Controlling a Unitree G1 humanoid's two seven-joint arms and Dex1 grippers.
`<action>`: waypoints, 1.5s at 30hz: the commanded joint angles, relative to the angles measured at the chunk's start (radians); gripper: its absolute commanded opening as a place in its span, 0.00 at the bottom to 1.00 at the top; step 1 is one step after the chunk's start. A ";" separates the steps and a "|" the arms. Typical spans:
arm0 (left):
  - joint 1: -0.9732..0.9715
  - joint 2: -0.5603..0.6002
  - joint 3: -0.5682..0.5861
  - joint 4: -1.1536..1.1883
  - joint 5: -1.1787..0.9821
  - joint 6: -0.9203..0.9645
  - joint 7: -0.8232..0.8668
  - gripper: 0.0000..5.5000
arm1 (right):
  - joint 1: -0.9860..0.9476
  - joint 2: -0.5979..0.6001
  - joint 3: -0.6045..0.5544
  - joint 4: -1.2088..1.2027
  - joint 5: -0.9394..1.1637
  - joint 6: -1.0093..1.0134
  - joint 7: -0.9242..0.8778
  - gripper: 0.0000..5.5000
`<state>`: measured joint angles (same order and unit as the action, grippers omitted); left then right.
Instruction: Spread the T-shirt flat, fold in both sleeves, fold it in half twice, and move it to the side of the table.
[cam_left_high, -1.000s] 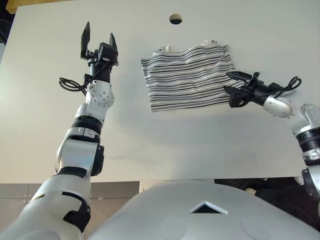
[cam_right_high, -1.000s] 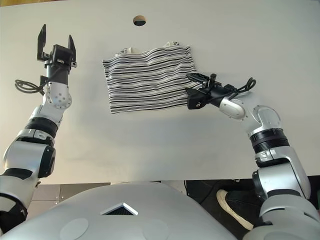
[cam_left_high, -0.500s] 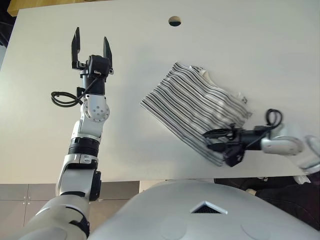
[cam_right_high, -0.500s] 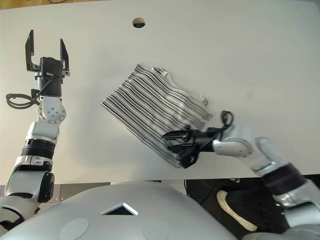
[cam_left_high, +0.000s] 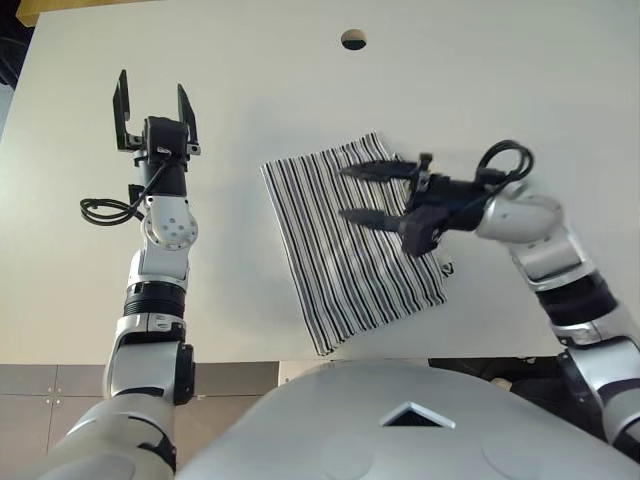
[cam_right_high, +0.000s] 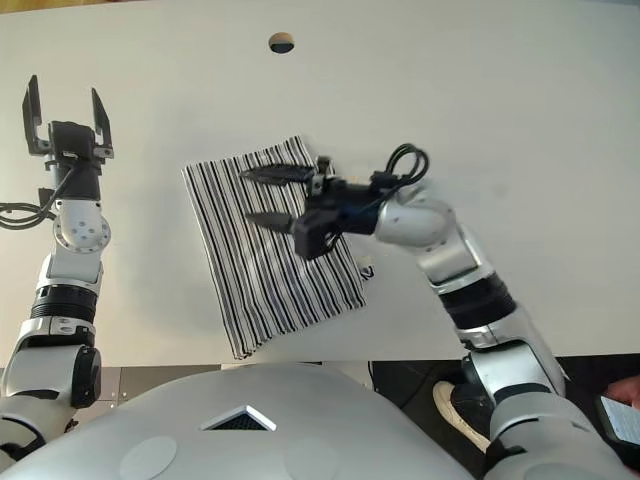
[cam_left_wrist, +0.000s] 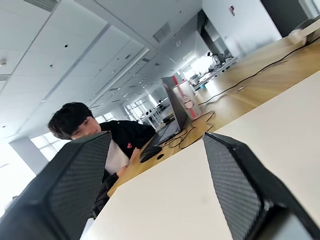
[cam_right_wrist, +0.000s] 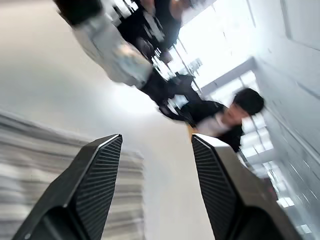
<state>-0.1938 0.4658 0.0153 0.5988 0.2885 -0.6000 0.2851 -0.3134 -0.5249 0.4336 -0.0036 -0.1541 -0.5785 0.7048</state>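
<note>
- T-shirt (cam_left_high: 350, 250), black-and-white striped and folded into a rectangle, lies skewed on the white table (cam_left_high: 520, 80), its lower corner near the front edge.
- Right gripper (cam_left_high: 347, 191) is over the shirt's far half, its 2 fingers spread apart, gripping nothing.
- Left gripper (cam_left_high: 150, 95) is raised at the left, well apart from the shirt, fingers spread wide.
- 1 round hole (cam_left_high: 352, 39) marks the table's far side.

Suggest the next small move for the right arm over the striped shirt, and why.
Probably lower the right gripper to straighten the shirt. It hangs open above the folded black-and-white striped T-shirt with nothing between its fingers, and the shirt lies flat by the white table's front edge, but it is still skewed and needs straightening.
</note>
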 joint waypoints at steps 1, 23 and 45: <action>-0.023 -0.010 -0.002 -0.035 0.004 0.000 -0.026 0.62 | -0.149 0.035 0.047 0.287 -0.341 0.013 -0.202 0.47; -0.114 0.057 -0.142 0.011 0.160 -0.132 -0.118 0.62 | 0.128 -0.067 -0.174 0.126 -0.400 0.121 -0.597 0.47; 0.462 0.491 -0.397 -0.574 0.065 -0.259 -0.859 0.71 | 0.636 -0.534 -0.186 -0.314 -0.261 0.064 0.099 0.60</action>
<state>0.2623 0.9726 -0.3459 -0.0051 0.2992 -0.8748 -0.5334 0.3181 -1.0681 0.2079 -0.3233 -0.3980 -0.5245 0.7568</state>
